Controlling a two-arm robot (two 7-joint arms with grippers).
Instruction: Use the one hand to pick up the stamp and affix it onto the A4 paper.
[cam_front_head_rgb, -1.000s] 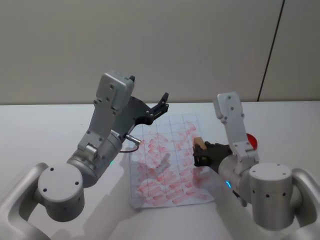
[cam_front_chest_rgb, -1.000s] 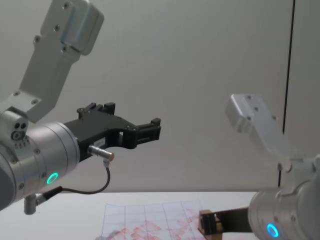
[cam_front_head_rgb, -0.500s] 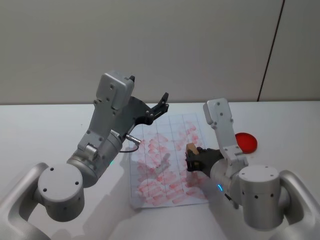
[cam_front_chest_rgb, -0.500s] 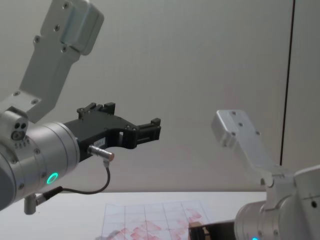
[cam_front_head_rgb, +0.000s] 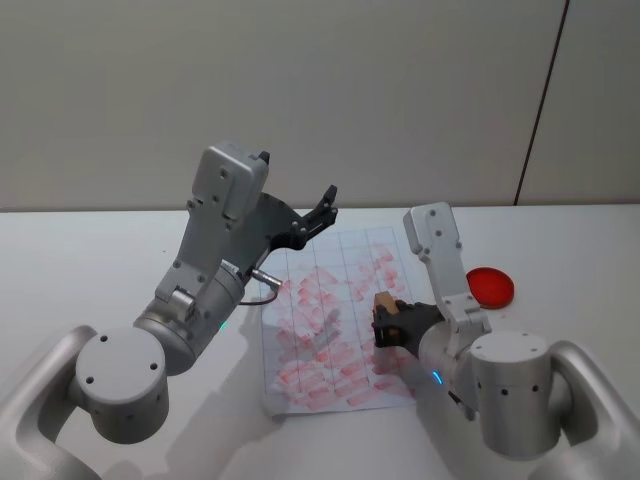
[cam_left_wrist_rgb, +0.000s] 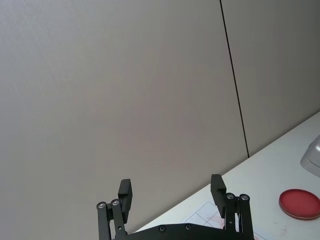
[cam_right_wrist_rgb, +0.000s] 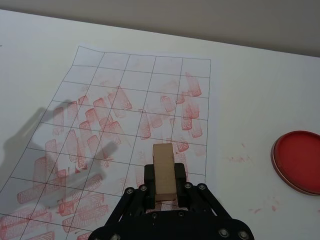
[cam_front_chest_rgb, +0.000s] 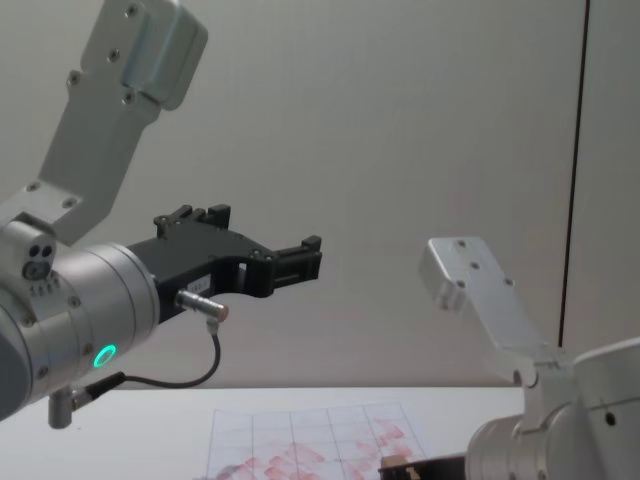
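Observation:
The stamp (cam_right_wrist_rgb: 164, 171), a small tan wooden block, sits between the fingers of my right gripper (cam_right_wrist_rgb: 165, 187), which is shut on it. In the head view the stamp (cam_front_head_rgb: 383, 303) and right gripper (cam_front_head_rgb: 386, 327) are over the right part of the A4 paper (cam_front_head_rgb: 320, 320), a white gridded sheet covered in red stamp marks. Whether the stamp touches the A4 paper (cam_right_wrist_rgb: 125, 105) I cannot tell. My left gripper (cam_front_head_rgb: 325, 205) hangs open in the air above the paper's far edge, holding nothing; it also appears as the left gripper (cam_left_wrist_rgb: 172, 192) and left gripper (cam_front_chest_rgb: 300, 258).
A round red ink-pad dish (cam_front_head_rgb: 490, 287) lies on the white table (cam_front_head_rgb: 90, 270) to the right of the paper, also seen as the dish (cam_right_wrist_rgb: 299, 161). Faint red smears mark the table between dish and paper. A wall stands behind the table.
My right gripper has carried the stamp leftward from the paper's right edge to over its right columns, uncovering the ink-pad dish. The left arm has not moved.

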